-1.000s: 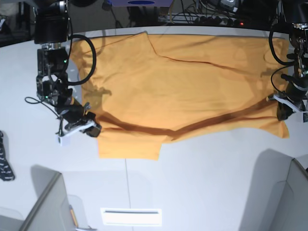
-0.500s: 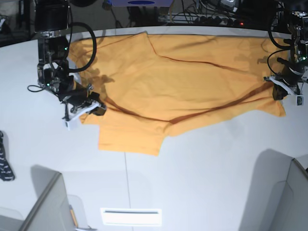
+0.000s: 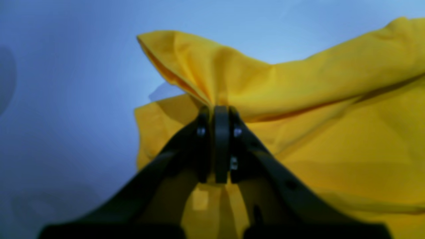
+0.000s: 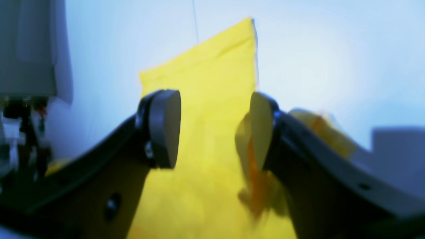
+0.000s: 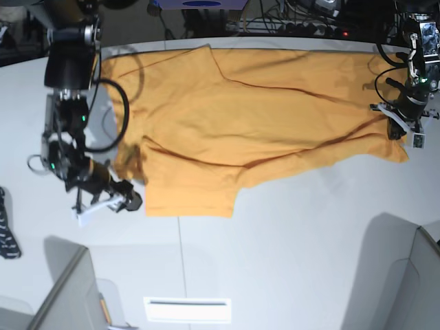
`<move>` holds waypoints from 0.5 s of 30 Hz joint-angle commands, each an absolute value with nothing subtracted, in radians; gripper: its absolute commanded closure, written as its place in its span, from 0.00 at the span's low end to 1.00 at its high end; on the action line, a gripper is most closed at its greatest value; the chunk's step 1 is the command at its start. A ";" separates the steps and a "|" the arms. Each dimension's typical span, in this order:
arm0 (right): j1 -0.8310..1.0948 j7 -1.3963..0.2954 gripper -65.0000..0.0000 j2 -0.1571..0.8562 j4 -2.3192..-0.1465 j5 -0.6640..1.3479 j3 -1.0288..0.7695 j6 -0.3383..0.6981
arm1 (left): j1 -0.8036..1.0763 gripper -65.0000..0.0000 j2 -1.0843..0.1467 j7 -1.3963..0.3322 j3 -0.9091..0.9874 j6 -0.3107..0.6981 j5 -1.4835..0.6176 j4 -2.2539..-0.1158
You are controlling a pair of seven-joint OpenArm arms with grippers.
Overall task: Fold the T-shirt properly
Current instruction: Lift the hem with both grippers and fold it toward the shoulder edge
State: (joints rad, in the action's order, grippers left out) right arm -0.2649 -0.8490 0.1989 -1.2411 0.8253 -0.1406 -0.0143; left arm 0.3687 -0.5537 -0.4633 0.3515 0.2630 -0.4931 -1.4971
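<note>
**Clerk:** Item 1, the garment. Where is it?

**Me:** The T-shirt [image 5: 254, 117], orange-yellow, lies spread across the far half of the white table [image 5: 289, 254]. 1 sleeve points toward the near side, its cut edge just beside the table seam. A long crease runs from that sleeve toward the shirt's end on my left arm's side. In the base view the cloth along that side is lifted off the surface.

**Clerk:** Item 2, your left pincer.

**Me:** My left gripper [image 3: 217, 114] is clenched on the T-shirt [image 3: 332, 109]. Its 2 black pads are pressed together with a pinch of yellow cloth between them, and the fabric rises above them in a folded peak. In the base view this left gripper [image 5: 401, 128] sits at the shirt's edge on that view's right.

**Clerk:** Item 3, your right pincer.

**Me:** My right gripper [image 4: 214, 127] is released, jaws standing well apart. Between them I see a flat strip of the T-shirt [image 4: 206, 99] lying on the table below. A blurred scrap of orange sits against the inner face of 1 finger; I cannot tell whether it clings there. In the base view the right gripper [image 5: 110, 201] hangs just beside the shirt's edge, near the sleeve, over bare table.

**Clerk:** Item 4, sundries.

**Me:** 1 dark strap-like object [image 5: 7, 234] at the table's edge. Cables [image 5: 289, 24] beyond the far rim.
</note>
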 commanded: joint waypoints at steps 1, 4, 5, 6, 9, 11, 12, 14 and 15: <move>-0.320 -0.842 0.52 0.206 -1.194 0.796 -0.143 -0.012 | 0.366 1.00 -0.575 -0.444 0.364 0.266 -0.496 -1.514; -0.423 -0.837 0.51 0.191 -1.029 0.680 -0.143 -0.005 | 0.366 1.00 -0.575 -0.444 0.369 0.266 -0.496 -1.515; -0.446 -0.834 0.51 0.185 -0.990 0.657 -0.143 -0.004 | 0.364 1.00 -0.575 -0.444 0.369 0.266 -0.496 -1.515; -0.466 -0.832 0.51 0.183 -0.957 0.644 -0.143 -0.004 | 0.364 1.00 -0.575 -0.444 0.369 0.266 -0.496 -1.515; -0.512 -0.832 0.51 0.182 -0.880 0.641 -0.143 0.044 | 0.364 1.00 -0.575 -0.444 0.369 0.266 -0.496 -1.515; -0.532 -0.829 0.52 0.180 -0.822 0.638 -0.143 0.093 | 0.364 1.00 -0.575 -0.444 0.371 0.266 -0.496 -1.515; -0.541 -0.819 0.52 0.180 -0.789 0.638 -0.143 0.104 | 0.364 1.00 -0.575 -0.444 0.371 0.266 -0.496 -1.515; -0.552 -0.785 0.52 0.180 -0.725 0.638 -0.142 0.113 | 0.364 1.00 -0.575 -0.444 0.371 0.266 -0.496 -1.515; -0.552 -0.776 0.52 0.180 -0.708 0.638 -0.142 0.113 | 0.364 1.00 -0.575 -0.444 0.371 0.266 -0.496 -1.515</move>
State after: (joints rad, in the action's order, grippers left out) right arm -0.5327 -0.7654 0.1757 -0.7033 0.6567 -0.1417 0.1219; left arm 0.3687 -0.5522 -0.4618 0.3592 0.2695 -0.4942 -1.4990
